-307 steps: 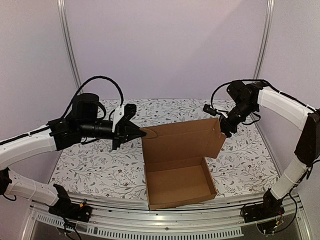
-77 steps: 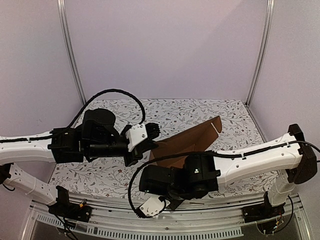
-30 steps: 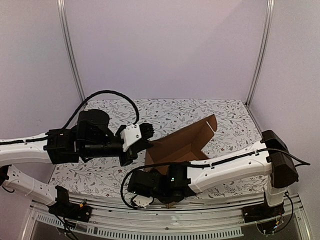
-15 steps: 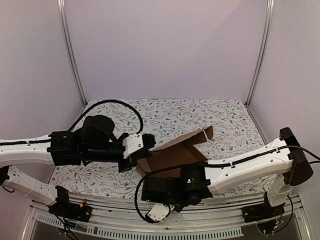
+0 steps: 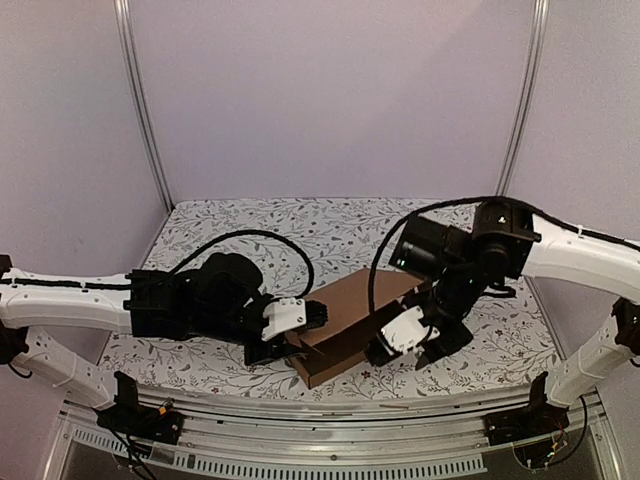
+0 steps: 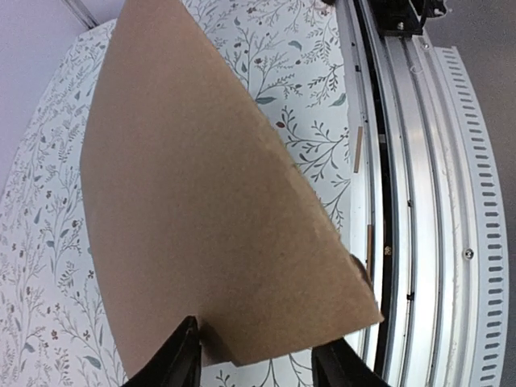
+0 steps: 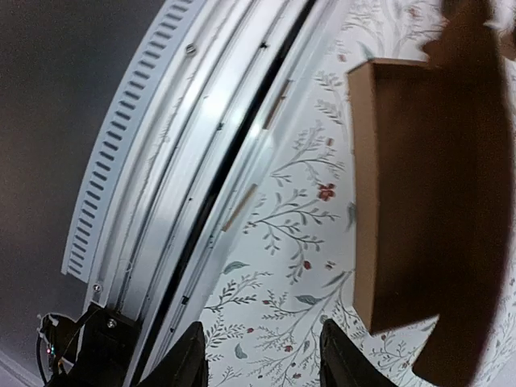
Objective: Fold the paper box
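Observation:
The paper box (image 5: 345, 325) is plain brown cardboard and lies on the flowered table near the front edge, its lid partly raised over the tray. My left gripper (image 5: 300, 335) is at the box's left end. In the left wrist view the lid (image 6: 201, 201) fills much of the frame, and the left gripper (image 6: 262, 367) stands open with the box's near corner between its spread fingers. My right gripper (image 5: 410, 350) hangs just right of the box, apart from it. In the right wrist view the right gripper (image 7: 266, 359) is open over bare tablecloth, with the box (image 7: 419, 201) to its right.
A metal rail (image 5: 330, 415) runs along the near table edge, close to the box's front side; the same rail (image 6: 419, 161) shows in the left wrist view, and the rail (image 7: 210, 161) in the right wrist view. Purple walls close off the back and sides.
The lid, raised half a second ago, is still tilted up over the box. My right arm has swung from in front of the box to its right side. Both grippers have opened.

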`<state>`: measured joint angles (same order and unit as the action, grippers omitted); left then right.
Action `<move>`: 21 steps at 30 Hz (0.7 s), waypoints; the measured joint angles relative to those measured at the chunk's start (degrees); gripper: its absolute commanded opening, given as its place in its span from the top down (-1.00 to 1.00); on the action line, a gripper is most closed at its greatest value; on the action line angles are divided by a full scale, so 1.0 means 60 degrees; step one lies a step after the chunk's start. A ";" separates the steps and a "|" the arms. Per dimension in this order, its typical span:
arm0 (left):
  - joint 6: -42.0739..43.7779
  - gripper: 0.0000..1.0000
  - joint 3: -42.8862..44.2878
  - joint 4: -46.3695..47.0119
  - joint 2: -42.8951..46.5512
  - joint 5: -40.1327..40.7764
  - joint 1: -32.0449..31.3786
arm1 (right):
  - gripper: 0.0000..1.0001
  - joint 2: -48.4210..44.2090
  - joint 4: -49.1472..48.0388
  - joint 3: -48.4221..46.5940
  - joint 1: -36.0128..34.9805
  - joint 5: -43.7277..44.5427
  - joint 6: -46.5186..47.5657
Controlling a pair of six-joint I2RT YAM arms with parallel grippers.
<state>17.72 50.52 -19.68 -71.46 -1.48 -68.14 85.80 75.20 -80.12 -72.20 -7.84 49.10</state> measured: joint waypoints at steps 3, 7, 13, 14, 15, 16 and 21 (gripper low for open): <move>-0.0186 -0.11 0.0000 -0.0087 -0.0397 -0.0124 -0.0262 | -0.12 -0.0780 -0.0018 -0.1082 0.2470 -0.0696 0.0131; -0.0415 -0.33 0.0087 -0.0262 -0.1020 -0.0277 -0.0608 | -0.58 -0.1938 -0.0098 -0.2058 0.5144 -0.1905 0.0543; -0.0645 -0.99 0.0583 -0.0783 -0.1151 -0.0251 -0.0860 | -0.66 -0.2663 0.0004 -0.2109 0.8513 -0.3592 0.0321; -0.0911 -0.99 0.0838 -0.0947 -0.0659 -0.0229 -0.0867 | -0.66 -0.1625 0.0084 -0.1570 0.9100 -0.4524 -0.0259; -0.0914 -0.99 0.0849 -0.0947 -0.0641 -0.0229 -0.0867 | -0.67 -0.1559 0.0084 -0.1541 0.9111 -0.4550 -0.0284; -0.1224 -0.99 0.0878 -0.0918 -0.0517 -0.0095 -0.0882 | -0.67 -0.1075 0.0087 -0.1373 0.9238 -0.4874 -0.0528; -0.2885 -0.99 0.0834 -0.0401 0.0310 0.0528 -0.0976 | -0.67 0.1184 -0.0255 -0.1071 0.9490 -0.6167 -0.1723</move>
<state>0.40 55.53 -22.09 -69.60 1.69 -74.00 92.90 73.67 -86.54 -15.27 -44.84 38.76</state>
